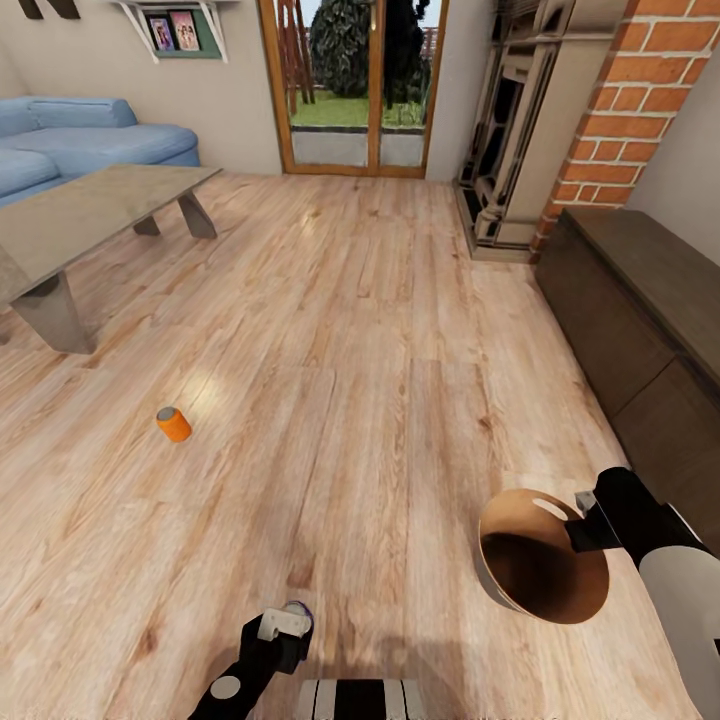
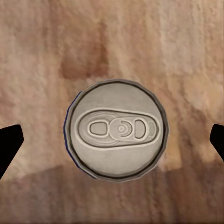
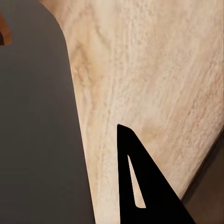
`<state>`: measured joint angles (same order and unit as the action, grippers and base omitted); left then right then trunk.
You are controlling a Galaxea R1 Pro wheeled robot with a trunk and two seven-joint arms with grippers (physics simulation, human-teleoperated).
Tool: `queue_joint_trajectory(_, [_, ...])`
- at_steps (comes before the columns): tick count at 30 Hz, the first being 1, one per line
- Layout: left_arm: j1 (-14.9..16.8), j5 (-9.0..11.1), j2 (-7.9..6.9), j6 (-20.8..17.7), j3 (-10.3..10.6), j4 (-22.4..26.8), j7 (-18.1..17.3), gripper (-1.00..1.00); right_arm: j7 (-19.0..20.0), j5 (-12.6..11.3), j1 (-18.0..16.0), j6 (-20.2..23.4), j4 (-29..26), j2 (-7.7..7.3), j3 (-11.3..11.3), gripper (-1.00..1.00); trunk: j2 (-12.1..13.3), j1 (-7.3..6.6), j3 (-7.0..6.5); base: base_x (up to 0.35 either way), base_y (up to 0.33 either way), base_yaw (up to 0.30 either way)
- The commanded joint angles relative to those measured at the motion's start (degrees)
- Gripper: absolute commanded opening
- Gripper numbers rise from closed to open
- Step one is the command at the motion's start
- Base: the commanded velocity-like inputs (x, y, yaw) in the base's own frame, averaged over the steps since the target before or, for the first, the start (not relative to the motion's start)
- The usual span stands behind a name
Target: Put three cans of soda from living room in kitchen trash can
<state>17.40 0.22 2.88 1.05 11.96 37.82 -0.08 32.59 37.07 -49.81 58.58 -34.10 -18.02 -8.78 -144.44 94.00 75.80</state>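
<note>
The head camera looks down from high over the plank floor (image 1: 380, 330), which both wrist cameras see very closely.

The low table (image 1: 95, 215) stands on the light wood plank floor (image 1: 380, 350), and other places are given from it. Behind it is a blue sofa (image 1: 70, 145). Beyond it, on the far wall, hangs a shelf with framed pictures (image 1: 172, 30), beside a wooden glass door (image 1: 352, 85). Far across the floor stand a brick column (image 1: 625, 100) and a dark cabinet (image 1: 650, 310).
</note>
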Motion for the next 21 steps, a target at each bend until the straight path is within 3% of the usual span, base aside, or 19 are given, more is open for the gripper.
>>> queue_joint_trajectory(1, [0.00, 0.01, -0.01, 0.00, 0.00, 0.01, 0.00, 1.00, 0.00, -0.51, -0.03, 0.13, 0.00, 0.00, -0.01, -1.00, -0.02, 0.02, 0.22, 0.000, 0.000, 0.000])
queue_joint_trajectory(11, [0.00, 0.04, -0.07, -0.03, 0.00, 0.05, -0.33, 1.00, 0.02, -0.51, 0.03, 0.13, 0.01, -0.04, -0.09, -1.00, -0.03, 0.04, 0.44, 0.005, 0.000, 0.000])
queue_joint_trajectory(21, [0.00, -0.03, -0.07, 0.33, 0.00, 0.14, -0.15, 1.00, 0.02, -0.51, 0.06, 0.07, 0.04, 0.00, -0.09, -1.00, -0.03, 0.04, 0.44, 0.092, 0.000, 0.000])
